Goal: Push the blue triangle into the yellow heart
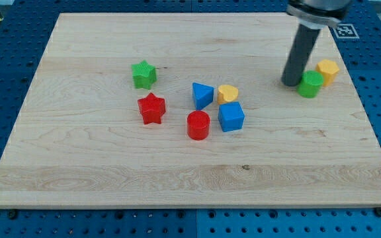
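Note:
The blue triangle (202, 95) lies near the middle of the wooden board (98, 165). The yellow heart (228, 92) sits just to its right, touching or nearly touching it. My tip (290, 82) is far to the right of both, at the left side of a green block (310, 84).
A blue cube (231, 117) sits below the yellow heart, a red cylinder (198, 125) to its left. A red star (151, 108) and a green star (143, 74) lie further left. A yellow block (327, 70) sits behind the green block near the right edge.

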Tool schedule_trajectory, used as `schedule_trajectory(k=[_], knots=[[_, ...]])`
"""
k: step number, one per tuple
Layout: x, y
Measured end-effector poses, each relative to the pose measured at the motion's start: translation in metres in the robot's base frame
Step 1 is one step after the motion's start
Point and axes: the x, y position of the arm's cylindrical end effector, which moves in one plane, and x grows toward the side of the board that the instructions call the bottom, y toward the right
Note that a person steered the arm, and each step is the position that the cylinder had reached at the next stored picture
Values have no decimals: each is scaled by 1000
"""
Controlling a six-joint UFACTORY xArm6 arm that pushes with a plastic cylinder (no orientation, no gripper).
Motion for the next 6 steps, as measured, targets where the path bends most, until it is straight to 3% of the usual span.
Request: schedule_trajectory(k=[1,3,4,5,6], knots=[[1,-16],[1,-187],[8,-238],[46,-235],[55,-215]])
